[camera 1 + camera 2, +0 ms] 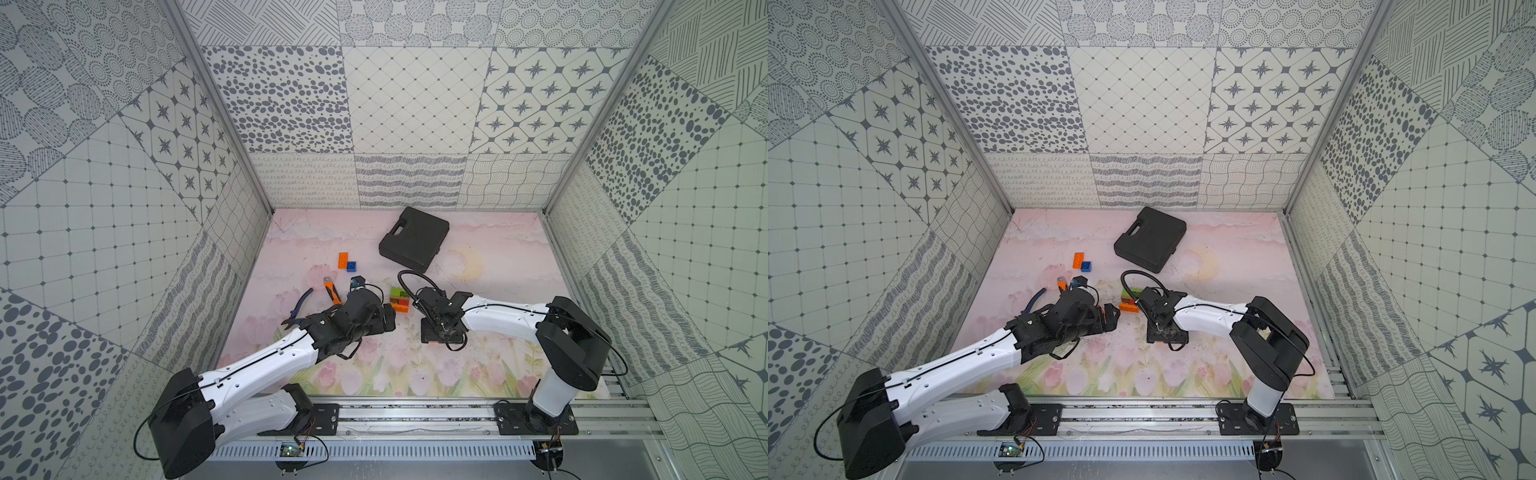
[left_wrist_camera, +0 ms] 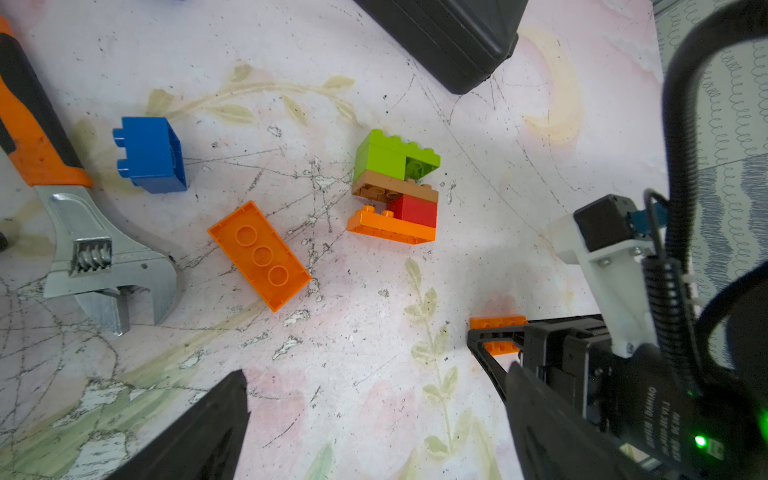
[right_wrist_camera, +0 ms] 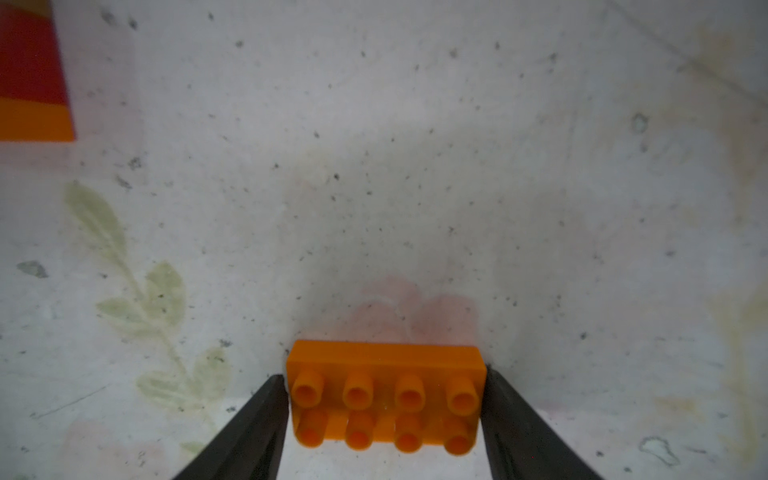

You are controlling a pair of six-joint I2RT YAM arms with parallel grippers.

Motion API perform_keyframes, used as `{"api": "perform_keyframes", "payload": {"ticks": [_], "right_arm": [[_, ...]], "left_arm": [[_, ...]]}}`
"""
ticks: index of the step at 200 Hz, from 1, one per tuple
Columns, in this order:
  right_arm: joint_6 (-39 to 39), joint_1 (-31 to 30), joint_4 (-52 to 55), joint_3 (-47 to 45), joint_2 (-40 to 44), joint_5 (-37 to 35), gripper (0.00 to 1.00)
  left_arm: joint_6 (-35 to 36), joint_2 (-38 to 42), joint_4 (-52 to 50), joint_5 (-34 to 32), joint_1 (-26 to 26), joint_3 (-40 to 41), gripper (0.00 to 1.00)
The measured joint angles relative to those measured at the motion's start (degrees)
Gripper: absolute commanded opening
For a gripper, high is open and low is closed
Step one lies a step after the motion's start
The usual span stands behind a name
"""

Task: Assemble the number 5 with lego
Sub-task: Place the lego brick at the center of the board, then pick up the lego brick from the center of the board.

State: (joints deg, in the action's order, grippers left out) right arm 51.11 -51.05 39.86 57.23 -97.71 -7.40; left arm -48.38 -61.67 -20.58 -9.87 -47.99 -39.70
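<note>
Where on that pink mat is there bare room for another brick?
Bare: the mat right of the black case; also the flowery front strip by the rail. Crowded: the middle, around the brick stack, wrench and loose orange brick.

- Left arm (image 1: 266,365) reaches low across the floor toward the middle; the left gripper (image 2: 378,370) is spread wide and holds nothing.
- Right arm (image 1: 507,316) bends inward, with the right gripper (image 3: 386,376) pointing down. Its fingers (image 3: 257,424) sit hard by both ends of an orange brick (image 3: 386,357); whether they grip it is unclear.
</note>
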Motion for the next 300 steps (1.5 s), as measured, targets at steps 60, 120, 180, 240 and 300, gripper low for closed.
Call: {"api": "perform_keyframes", "payload": {"ticks": [60, 120, 180, 240, 300], "right_arm": [[0.63, -0.04, -0.13, -0.11, 1.18, -0.26, 0.86], [-0.94, 0.0, -7.89, -6.71, 15.04, -0.2, 0.96], [-3.26, 0.0, -15.96, -13.4, 21.62, 2.25, 0.99], [-3.56, 0.0, -17.38, -13.64, 21.62, 2.64, 0.99], [-3.56, 0.0, -16.46, -12.68, 19.93, 2.4, 0.99]], "left_arm": [[0.02, -0.02, -0.09, -1.07, 0.02, -0.37, 1.0], [1.2, -4.37, -3.23, 0.76, 7.41, -6.38, 0.93], [2.4, -14.82, -8.22, 3.3, 19.87, -14.58, 0.73], [5.49, -24.46, -10.12, 8.52, 30.4, -17.05, 0.55], [9.11, -31.67, -10.91, 11.41, 32.44, -19.19, 0.45]]}}
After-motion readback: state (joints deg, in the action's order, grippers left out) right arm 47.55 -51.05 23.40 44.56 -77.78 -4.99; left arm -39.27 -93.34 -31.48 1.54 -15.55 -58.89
